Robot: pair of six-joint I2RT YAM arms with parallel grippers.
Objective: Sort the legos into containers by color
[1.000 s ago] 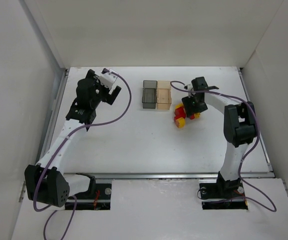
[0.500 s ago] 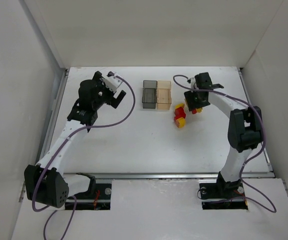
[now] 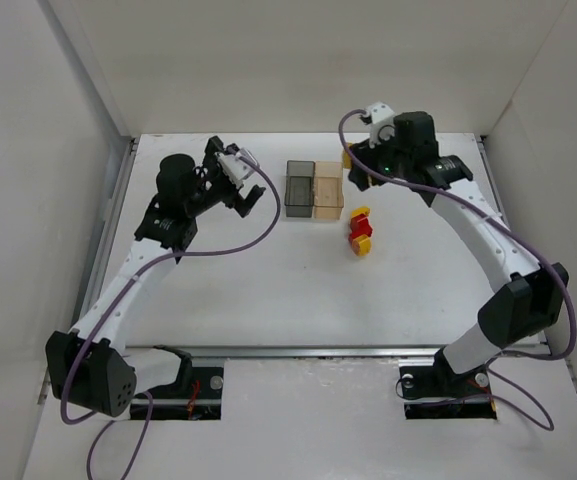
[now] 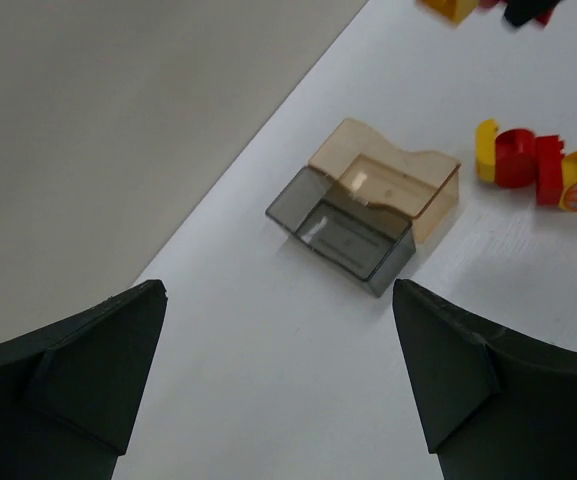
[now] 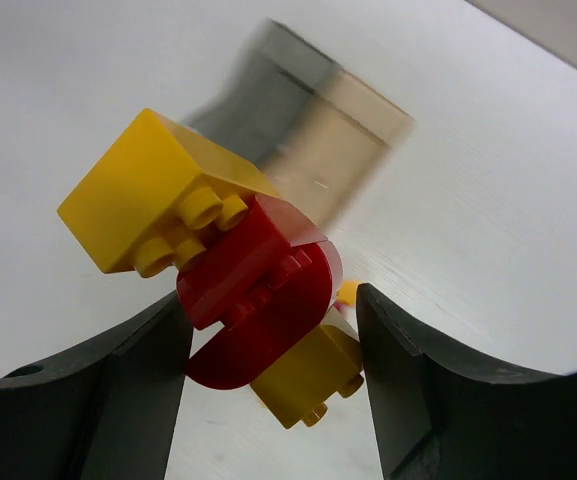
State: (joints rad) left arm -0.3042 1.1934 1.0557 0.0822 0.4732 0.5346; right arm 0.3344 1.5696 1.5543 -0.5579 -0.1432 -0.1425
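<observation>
My right gripper (image 3: 356, 168) hangs above the table just right of the containers. It is shut on a joined cluster of legos (image 5: 258, 290): a red rounded brick between two yellow bricks, with the fingers (image 5: 143, 370) pressing both sides. The containers stand joined, smoky dark grey (image 3: 300, 189) on the left and pale amber (image 3: 328, 189) on the right; both look empty in the left wrist view (image 4: 343, 232). More red and yellow legos (image 3: 360, 230) lie on the table to the amber bin's right (image 4: 538, 170). My left gripper (image 3: 248, 192) is open left of the grey bin, holding nothing (image 4: 278, 300).
White walls close in the table on the left, back and right. The right arm's purple cable (image 3: 353, 125) loops above the back edge near the bins.
The right gripper has risen from the pile with the red and yellow cluster and moved back toward the bins. The left gripper has swung right, toward the grey bin.
</observation>
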